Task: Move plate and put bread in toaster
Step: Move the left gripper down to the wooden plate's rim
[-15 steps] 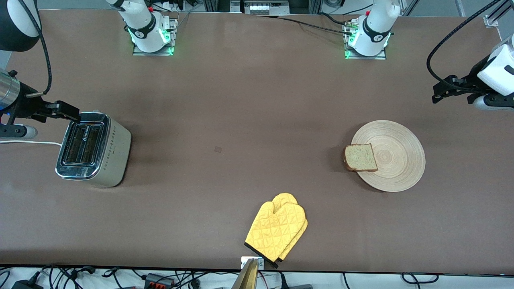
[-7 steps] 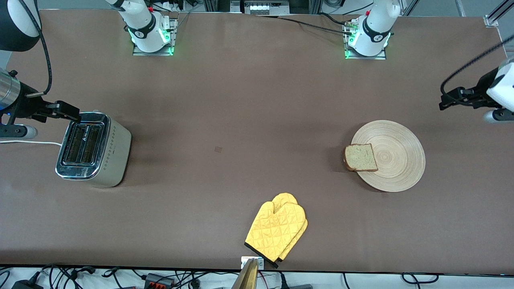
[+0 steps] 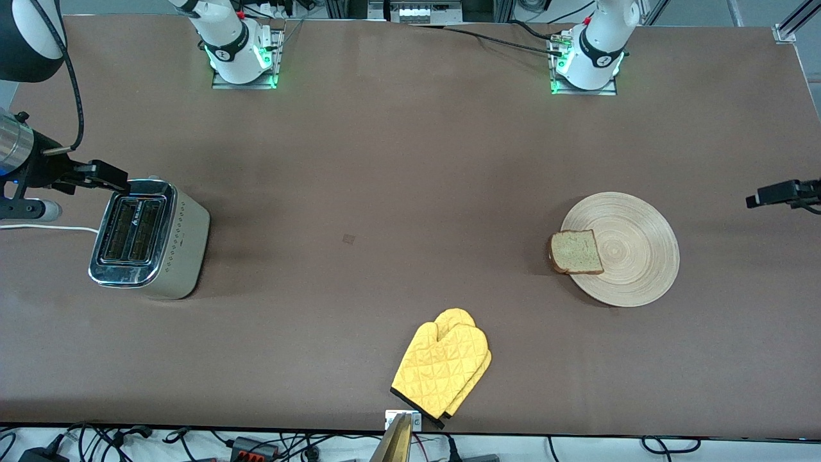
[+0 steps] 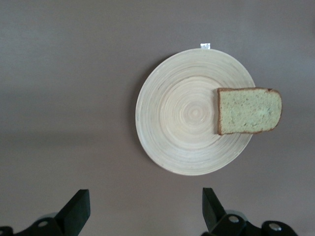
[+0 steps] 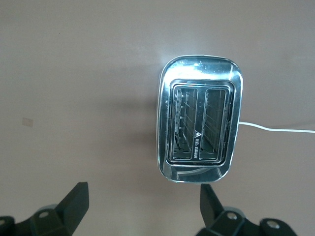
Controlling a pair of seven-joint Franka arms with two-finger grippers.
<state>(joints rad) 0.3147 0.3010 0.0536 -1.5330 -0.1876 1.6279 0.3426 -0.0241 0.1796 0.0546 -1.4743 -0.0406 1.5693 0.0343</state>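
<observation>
Front view: left gripper (image 3: 753,200) has swung off toward the counter's (image 3: 410,160) edge, fingers released; plate (image 3: 632,256), bread (image 3: 576,252) untouched; right gripper (image 3: 115,183), released, waits over toaster (image 3: 149,239).

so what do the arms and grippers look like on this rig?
Both arms are white with black joint bands, on metal base plates lit green: right arm, left arm. The right arm has a black elbow section, a silver wrist and a black cable. The right gripper and left gripper each have two black wedge-shaped fingers.
</observation>
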